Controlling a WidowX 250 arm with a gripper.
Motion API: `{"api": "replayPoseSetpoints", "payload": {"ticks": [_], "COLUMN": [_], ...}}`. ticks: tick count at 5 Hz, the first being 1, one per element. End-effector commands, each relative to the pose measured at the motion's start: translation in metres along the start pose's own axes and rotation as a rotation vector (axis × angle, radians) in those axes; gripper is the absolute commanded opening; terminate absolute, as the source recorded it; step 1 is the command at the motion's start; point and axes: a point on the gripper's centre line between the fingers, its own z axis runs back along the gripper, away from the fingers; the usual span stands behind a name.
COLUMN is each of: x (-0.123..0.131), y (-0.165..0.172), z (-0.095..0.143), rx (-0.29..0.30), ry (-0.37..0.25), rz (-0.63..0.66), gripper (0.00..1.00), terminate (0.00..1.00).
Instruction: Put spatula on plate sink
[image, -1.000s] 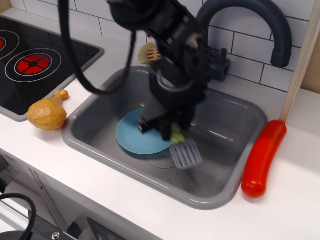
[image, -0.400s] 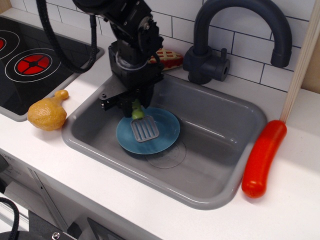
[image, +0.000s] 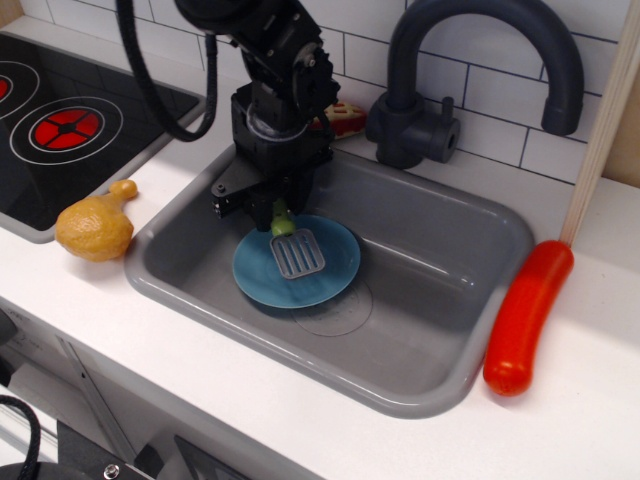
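The spatula (image: 297, 252) has its slotted grey blade over the light-blue plate (image: 330, 275), with the lime-green handle pointing up and back. The plate lies in the left part of the grey sink (image: 440, 300). My gripper (image: 279, 212) hangs just over the plate's back edge. Its fingers are closed around the top of the green handle, and the handle's upper end is hidden between them.
A yellow toy chicken leg (image: 95, 225) lies on the counter left of the sink, by the black stovetop (image: 60, 130). A long red sausage (image: 525, 315) lies on the right rim. The dark faucet (image: 480, 70) stands behind the sink, with a pie toy (image: 345, 115) beside it.
The gripper carried the spatula from the sink's middle leftward over the plate, then shifted slightly right and back. The spatula blade now hangs over the plate.
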Motion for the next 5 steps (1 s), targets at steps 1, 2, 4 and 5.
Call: {"api": "replayPoseSetpoints", "payload": {"ticks": [1,2,4,5], "x": [0.013,0.016,0.017,0.017], "y": [-0.023,-0.025,-0.023,-0.023], "z": [0.033,0.062,0.085,0.085], "rx": [-0.012,-0.055,-0.091,-0.091], "ry": [0.028,0.052,0.058,0.058], "rz": [0.033,0.029,0.008,0.008], "gripper": [1.0,1.0,1.0,1.0], "terminate": [0.0,0.0,0.0,1.0]}}
